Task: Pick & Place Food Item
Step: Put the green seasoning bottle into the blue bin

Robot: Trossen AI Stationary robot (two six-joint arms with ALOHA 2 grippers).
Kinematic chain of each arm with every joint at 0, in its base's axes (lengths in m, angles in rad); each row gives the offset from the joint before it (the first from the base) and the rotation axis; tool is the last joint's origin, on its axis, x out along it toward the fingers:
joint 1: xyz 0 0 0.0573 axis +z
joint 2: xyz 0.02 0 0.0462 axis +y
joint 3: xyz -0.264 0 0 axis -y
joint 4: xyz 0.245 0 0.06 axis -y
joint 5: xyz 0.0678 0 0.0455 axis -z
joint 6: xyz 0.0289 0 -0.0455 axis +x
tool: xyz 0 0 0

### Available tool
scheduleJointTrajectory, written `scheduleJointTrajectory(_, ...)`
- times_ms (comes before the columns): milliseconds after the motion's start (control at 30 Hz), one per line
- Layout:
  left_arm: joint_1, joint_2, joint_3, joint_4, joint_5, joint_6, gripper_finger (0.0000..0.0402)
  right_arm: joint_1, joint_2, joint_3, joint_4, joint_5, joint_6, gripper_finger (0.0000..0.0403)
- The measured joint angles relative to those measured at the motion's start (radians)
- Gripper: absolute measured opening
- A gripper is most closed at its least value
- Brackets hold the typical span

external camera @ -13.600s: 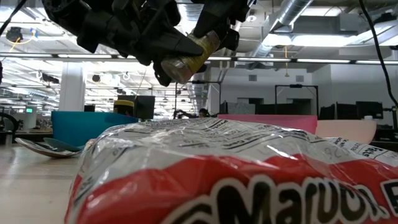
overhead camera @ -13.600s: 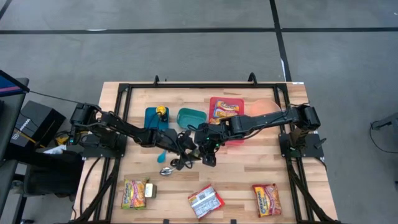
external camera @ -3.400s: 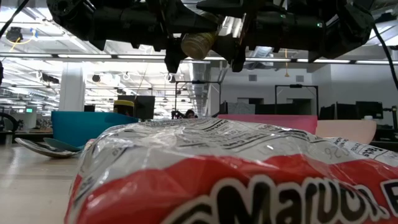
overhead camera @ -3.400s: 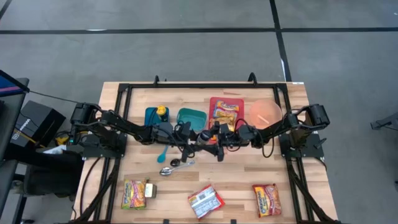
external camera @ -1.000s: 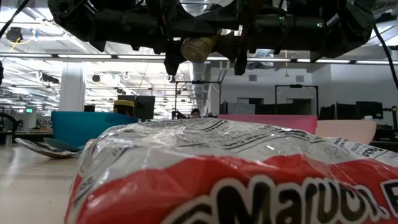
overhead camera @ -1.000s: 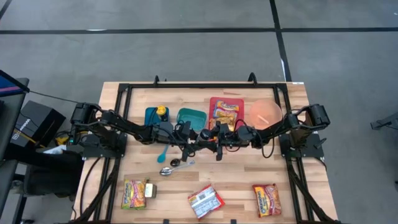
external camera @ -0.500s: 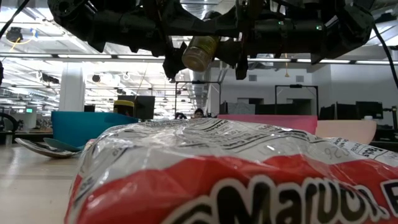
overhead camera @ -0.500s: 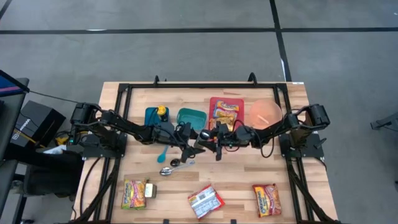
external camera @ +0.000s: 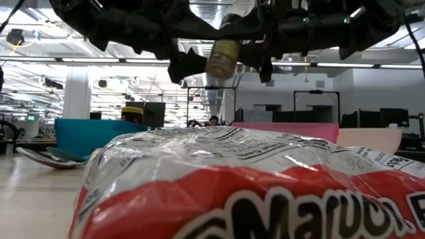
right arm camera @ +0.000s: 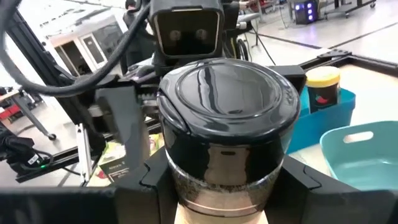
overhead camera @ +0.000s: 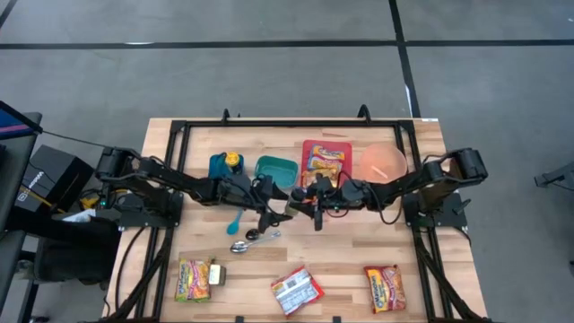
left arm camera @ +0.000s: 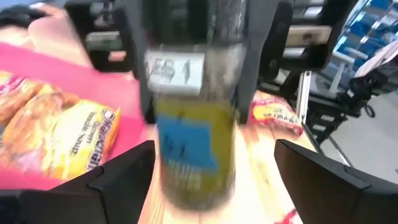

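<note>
A spice bottle [left arm camera: 194, 134] with a black lid [right arm camera: 225, 93] and a yellow and blue label hangs above the middle of the table, between both grippers. My right gripper [right arm camera: 221, 193] is shut on it, coming from the table's right. My left gripper [left arm camera: 214, 165] faces it from the left, open; its fingers stand wide on either side of the bottle's lower end without touching. In the high view the two grippers meet near the bottle [overhead camera: 300, 202]. In the low view the bottle [external camera: 222, 56] shows tilted under the arms. My right gripper pinches the bottle's clear body just below the black lid [right arm camera: 217, 180] between its two fingers [right arm camera: 152, 183]. The fingers come about level from the table's right and lie across the bottle. The bottle is lifted clear of the table, lid end up and tilted.
Behind the grippers stand a pink tray with a noodle packet [overhead camera: 326, 161], a teal bowl [overhead camera: 276, 169], a blue container [overhead camera: 224, 166] and a peach plate [overhead camera: 383, 163]. A spoon [overhead camera: 247, 242] lies below the left gripper. Three noodle packets [overhead camera: 296, 290] lie near the front edge.
My left gripper has opened and let go of the bottle's lower end. The bottle stays in my right gripper and has tipped a little. My right gripper has turned a good deal, my left only a little, and both have shifted slightly.
</note>
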Motion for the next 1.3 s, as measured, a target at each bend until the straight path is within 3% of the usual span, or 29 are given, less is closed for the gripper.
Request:
scheduleJointTrajectory(233, -0.005, -0.127, -0.003, -0.128, -0.001, 0.003, 0.0323, 0.017, -0.084, 0.000, -0.190, 0.019, 0.010, 0.0170)
scheduleJointTrajectory(367, -0.007, -0.172, -0.034, -0.118, -0.002, 0.021, 0.0324, 0.020, -0.106, 0.000, -0.286, 0.021, 0.021, 0.0170)
scheduleJointTrajectory(600, -0.007, -0.170, -0.098, -0.003, -0.067, 0.021, 0.0323, 0.022, -0.093, 0.002, -0.286, -0.014, 0.036, 0.0172)
scheduleJointTrajectory(800, -0.007, -0.169, -0.103, 0.004, -0.059, 0.019, 0.0323, 0.021, -0.082, 0.018, -0.311, -0.122, 0.055, 0.0172)
scheduleJointTrajectory(967, -0.007, -0.169, -0.100, 0.003, -0.008, 0.018, 0.0323, 0.019, -0.082, 0.066, -0.409, -0.121, 0.059, 0.0172)
scheduleJointTrajectory(1300, -0.021, -0.169, -0.100, 0.045, -0.006, 0.018, 0.0323, 0.036, -0.066, 0.078, -0.304, -0.120, 0.044, 0.0172)
